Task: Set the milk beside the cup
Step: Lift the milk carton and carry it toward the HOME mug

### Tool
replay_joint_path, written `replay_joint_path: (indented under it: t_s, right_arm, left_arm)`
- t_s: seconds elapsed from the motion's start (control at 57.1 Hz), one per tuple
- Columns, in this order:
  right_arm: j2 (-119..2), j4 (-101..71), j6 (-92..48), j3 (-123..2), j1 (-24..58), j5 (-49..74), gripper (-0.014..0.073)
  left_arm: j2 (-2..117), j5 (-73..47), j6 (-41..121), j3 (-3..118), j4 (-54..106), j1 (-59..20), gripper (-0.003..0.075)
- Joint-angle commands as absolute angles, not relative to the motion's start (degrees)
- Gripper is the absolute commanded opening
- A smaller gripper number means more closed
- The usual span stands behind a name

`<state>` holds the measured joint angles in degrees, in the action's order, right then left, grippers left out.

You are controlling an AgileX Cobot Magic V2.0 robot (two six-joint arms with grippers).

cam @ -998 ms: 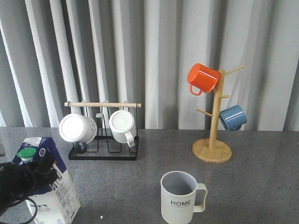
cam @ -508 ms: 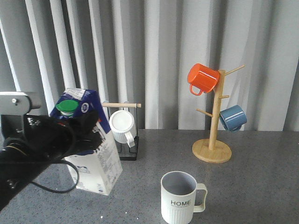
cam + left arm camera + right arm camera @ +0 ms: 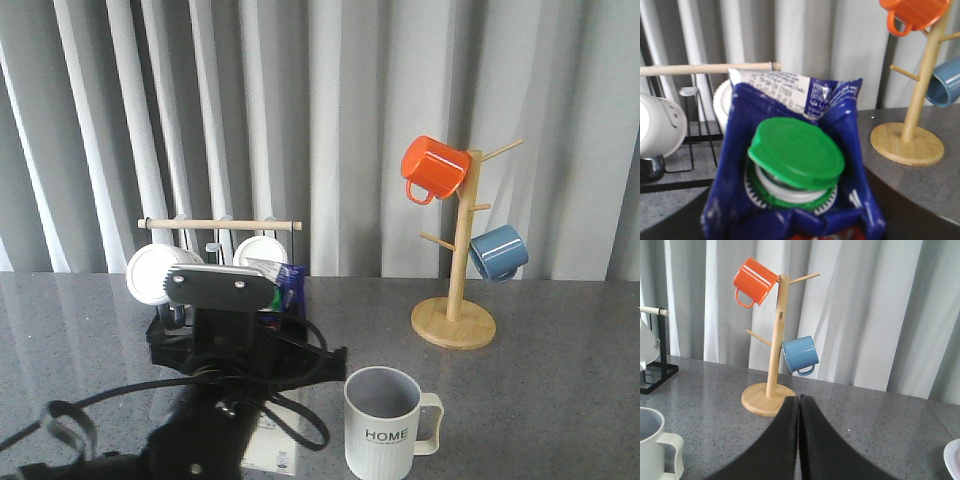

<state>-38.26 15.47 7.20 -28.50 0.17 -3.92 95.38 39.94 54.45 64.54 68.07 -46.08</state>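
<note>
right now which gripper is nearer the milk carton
Left. The left gripper is at the milk carton itself, carrying it just left of the HOME cup. The right gripper is shut and empty, facing the mug tree.

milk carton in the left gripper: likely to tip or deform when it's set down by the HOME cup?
The milk carton looks tall, so probably tippy if released tilted. Its paperboard gable top is creased, so it likely yields under squeeze. The green cap looks shut, so spilling seems unlikely.

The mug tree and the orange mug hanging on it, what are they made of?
The mug tree looks like pale wood with a smooth finish: it is tan, with peg branches and a round base. The orange mug looks like glazed ceramic or enamelled metal, since it is glossy with bright highlights. The pictures cannot settle which.
</note>
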Motion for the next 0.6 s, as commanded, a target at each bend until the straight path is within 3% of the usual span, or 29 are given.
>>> replay_joint_path:
  t_s: [0.0,0.315,0.578]
  right_arm:
    - [-38.1,15.7,6.9,-29.8,-0.3,-7.9,-0.0006]
    - [-38.1,15.7,6.9,-29.8,-0.3,-7.9,-0.0006]
    - [-38.1,15.7,6.9,-29.8,-0.3,-7.9,-0.0006]
  left_arm:
    - [96.6,46.1,55.0,69.6,71.1,-47.6,0.002]
    - [104.4,55.2,58.4,76.8,74.7,-51.1,0.002]
    - [106.7,55.8,57.3,78.1,75.3,-51.5,0.002]
